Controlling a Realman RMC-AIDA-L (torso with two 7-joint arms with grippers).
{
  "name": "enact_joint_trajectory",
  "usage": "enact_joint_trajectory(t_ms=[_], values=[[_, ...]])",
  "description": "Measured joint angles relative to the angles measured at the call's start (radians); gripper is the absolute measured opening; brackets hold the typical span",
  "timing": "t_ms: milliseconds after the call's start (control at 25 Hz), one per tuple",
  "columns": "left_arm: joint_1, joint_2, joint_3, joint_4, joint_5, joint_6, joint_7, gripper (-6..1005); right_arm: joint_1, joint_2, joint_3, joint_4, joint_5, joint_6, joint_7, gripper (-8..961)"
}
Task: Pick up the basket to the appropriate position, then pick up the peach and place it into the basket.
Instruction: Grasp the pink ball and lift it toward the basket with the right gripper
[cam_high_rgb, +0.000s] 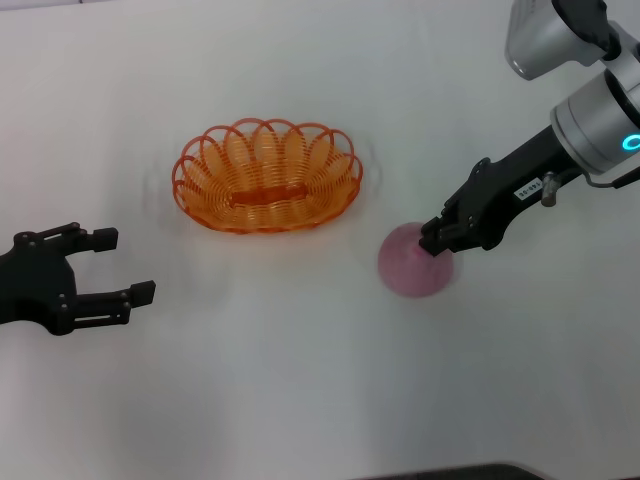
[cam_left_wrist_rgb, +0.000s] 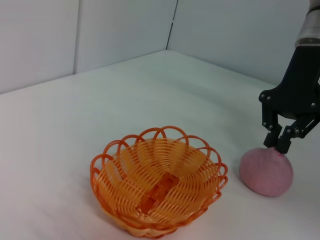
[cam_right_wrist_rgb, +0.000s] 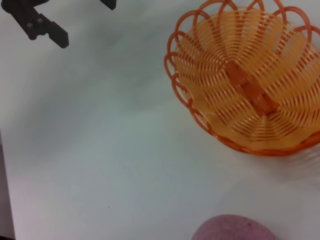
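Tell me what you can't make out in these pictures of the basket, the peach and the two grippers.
- The peach: in the head view the right gripper covers its top; the right wrist view's edge cuts most of it off.
- Right gripper's grip: fingers meet the peach in the left wrist view, but closure is unclear.
- The basket: right wrist view's edge crops its rim.
- Left gripper: open, parked left of the basket.
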Motion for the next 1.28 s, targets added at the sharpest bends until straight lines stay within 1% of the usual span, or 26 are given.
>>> enact_joint_trajectory(t_ms=[200, 560, 760, 960, 1080, 1280], values=[[0.0, 0.0, 0.0, 0.002, 0.0, 0.004, 0.0, 880, -0.002, 0.0, -0.001, 0.003, 0.0, 0.001, -0.003, 163], [0.0, 0.0, 0.0, 0.002, -0.001, 0.009, 0.0, 879, 0.0, 0.0, 0.003, 0.026, 0.014, 0.003, -0.008, 88], [0.0, 0.0, 0.0, 0.002, -0.002, 0.011, 0.0, 880, -0.001, -0.001, 0.0, 0.025, 0.018, 0.003, -0.01, 17], [0.0, 0.0, 0.0, 0.002, -0.002, 0.011, -0.001, 880, -0.002, -0.002, 0.003, 0.02, 0.024, -0.004, -0.011, 18], [0.0, 0.0, 0.0, 0.003, -0.002, 0.011, -0.001, 879, -0.002, -0.013, 0.012, 0.016, 0.068, -0.027, -0.012, 18], [0.0, 0.0, 0.0, 0.003, -0.002, 0.011, -0.001, 879, -0.001, -0.052, 0.04, 0.009, 0.208, -0.072, -0.012, 19]])
